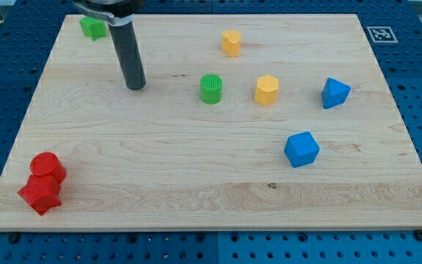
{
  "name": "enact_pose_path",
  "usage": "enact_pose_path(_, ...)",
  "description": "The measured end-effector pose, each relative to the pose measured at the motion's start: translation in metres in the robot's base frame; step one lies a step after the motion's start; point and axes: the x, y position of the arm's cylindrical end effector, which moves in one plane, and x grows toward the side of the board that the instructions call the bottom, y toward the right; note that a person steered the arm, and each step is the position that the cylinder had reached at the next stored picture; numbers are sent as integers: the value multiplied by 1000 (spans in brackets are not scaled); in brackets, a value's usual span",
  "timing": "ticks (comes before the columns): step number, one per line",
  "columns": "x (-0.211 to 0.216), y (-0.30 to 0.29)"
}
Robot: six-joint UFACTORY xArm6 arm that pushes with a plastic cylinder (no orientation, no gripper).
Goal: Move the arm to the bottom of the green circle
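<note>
The green circle (pixel 211 89) is a short green cylinder standing on the wooden board (pixel 196 169), a little above the board's middle. My tip (pixel 135 86) is the lower end of the dark rod, which comes down from the view's top left. The tip rests on the board to the left of the green circle, at about the same height in the view, roughly a hundred pixels away. It touches no block.
A green block (pixel 92 27) lies at the top left by the rod. Two yellow blocks (pixel 231 43) (pixel 267 89) lie right of the circle. Two blue blocks (pixel 335 92) (pixel 302 149) are further right. A red circle (pixel 48 168) and red star (pixel 39 194) sit at the bottom left.
</note>
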Motion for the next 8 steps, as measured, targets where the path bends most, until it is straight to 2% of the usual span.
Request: enact_pose_path(8, 0, 13)
